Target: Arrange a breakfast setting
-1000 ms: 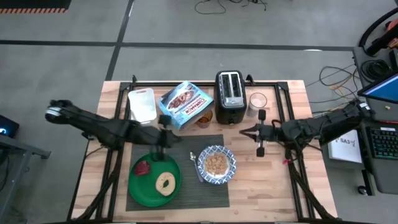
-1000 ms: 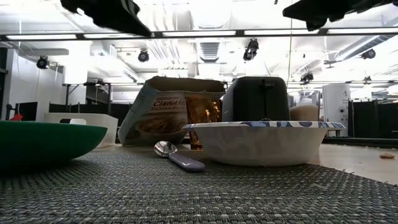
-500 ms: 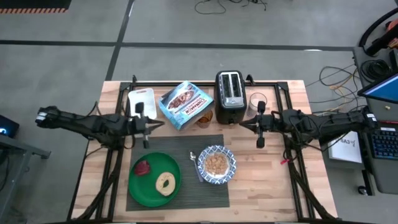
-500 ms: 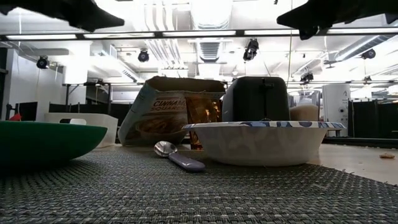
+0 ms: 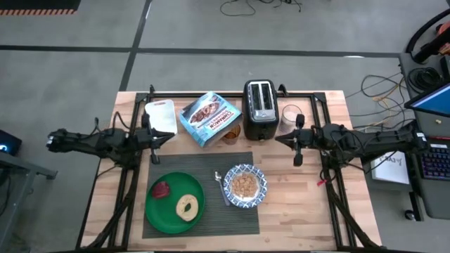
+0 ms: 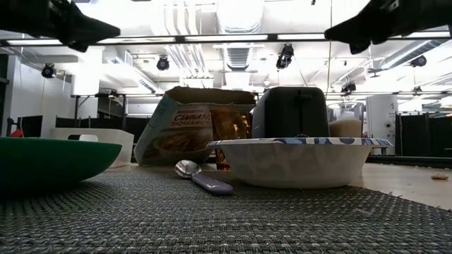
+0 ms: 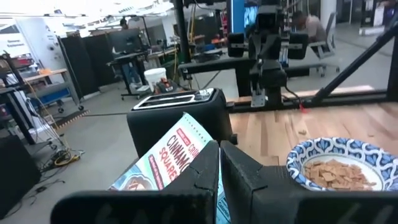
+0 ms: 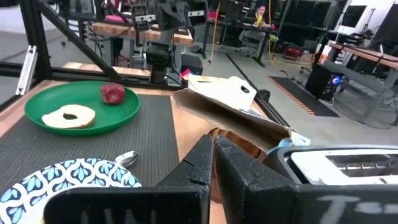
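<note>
A dark grey ribbed placemat lies at the table's near middle. On it stand a green plate with a bagel and a red fruit, and a blue-and-white bowl of cereal. A metal spoon lies on the mat between plate and bowl. My left gripper hangs shut and empty above the table, beyond the mat's far left corner. My right gripper hangs shut and empty near the toaster, to the right of the mat's far right corner.
A cereal box, a black toaster, a white tray and a glass stand along the far side. Bare wood shows right of the bowl and left of the plate.
My left gripper has drawn back from above the green plate toward the table's left and far edges, staying shut and empty. My right gripper has shifted a little toward the far edge. The plate, bowl and spoon have stayed where they were.
</note>
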`<move>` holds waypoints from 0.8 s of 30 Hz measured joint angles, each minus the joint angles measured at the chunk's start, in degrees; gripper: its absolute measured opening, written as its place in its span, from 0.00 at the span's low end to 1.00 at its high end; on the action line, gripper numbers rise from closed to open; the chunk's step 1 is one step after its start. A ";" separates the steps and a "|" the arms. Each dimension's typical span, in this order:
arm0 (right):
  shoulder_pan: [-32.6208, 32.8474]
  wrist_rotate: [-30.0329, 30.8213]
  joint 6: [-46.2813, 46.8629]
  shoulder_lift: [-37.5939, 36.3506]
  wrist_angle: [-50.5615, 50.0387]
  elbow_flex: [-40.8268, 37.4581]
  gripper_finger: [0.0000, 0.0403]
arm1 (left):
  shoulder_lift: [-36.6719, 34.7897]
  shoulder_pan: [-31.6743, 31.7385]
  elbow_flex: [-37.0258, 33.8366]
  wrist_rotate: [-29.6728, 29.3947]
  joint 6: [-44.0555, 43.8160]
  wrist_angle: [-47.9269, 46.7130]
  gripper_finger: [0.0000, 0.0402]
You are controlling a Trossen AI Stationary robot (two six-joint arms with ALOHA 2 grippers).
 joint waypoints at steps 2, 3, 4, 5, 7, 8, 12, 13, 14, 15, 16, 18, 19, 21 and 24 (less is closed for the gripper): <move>0.00 0.03 0.93 -2.16 0.01 -1.25 0.02 | -2.44 0.00 -1.14 0.00 -0.42 -0.22 0.00; 0.00 0.01 1.36 -3.25 0.02 -1.94 0.02 | -3.60 0.00 -1.56 -0.03 -0.75 -0.66 0.00; 0.00 0.05 1.61 -4.36 0.04 -2.57 0.02 | -4.72 0.00 -1.93 -0.23 -0.99 -1.24 0.00; 0.00 0.03 1.83 -5.57 0.06 -3.25 0.02 | -5.85 0.00 -2.22 -0.69 -1.28 -2.07 0.00; 0.00 0.03 2.36 -7.82 0.02 -4.54 0.02 | -7.96 0.00 -2.72 -1.07 -1.83 -3.63 0.00; 0.00 0.05 2.43 -8.95 0.02 -5.10 0.02 | -8.94 0.00 -2.98 -1.11 -1.83 -4.22 0.00; 0.00 1.56 3.03 -12.46 0.02 -5.77 0.02 | -11.63 -0.02 -3.67 -1.14 -2.85 -3.55 0.00; 0.00 1.56 2.74 -13.15 0.02 -5.79 0.02 | -12.02 -0.02 -3.66 -1.14 -2.86 -3.46 0.00; 0.00 1.56 2.49 -13.76 -0.04 -5.75 0.02 | -12.33 -0.02 -3.67 -1.16 -2.64 -3.49 0.00; 0.00 1.56 2.17 -14.17 -0.22 -5.61 0.02 | -12.54 -0.02 -3.65 -1.28 -2.03 -3.50 0.00; 0.00 1.56 1.72 -14.48 -0.18 -5.49 0.02 | -12.66 -0.02 -3.67 -1.68 -1.36 -3.59 0.00; 0.01 1.56 1.05 -15.08 -0.20 -5.42 0.02 | -12.83 -0.02 -3.67 -3.06 -0.36 -4.70 0.00; 0.00 1.60 1.02 -15.29 -0.09 -5.42 0.02 | -12.82 -0.02 -3.67 -3.82 -0.23 -5.21 0.00; 0.02 2.58 1.23 -15.49 0.49 -5.31 0.02 | -12.69 -0.02 -3.70 -4.42 -0.35 -5.48 0.00; 0.02 6.99 2.94 -14.60 -0.83 -4.96 0.02 | -11.08 -0.02 -3.70 -4.70 -2.13 -3.24 0.00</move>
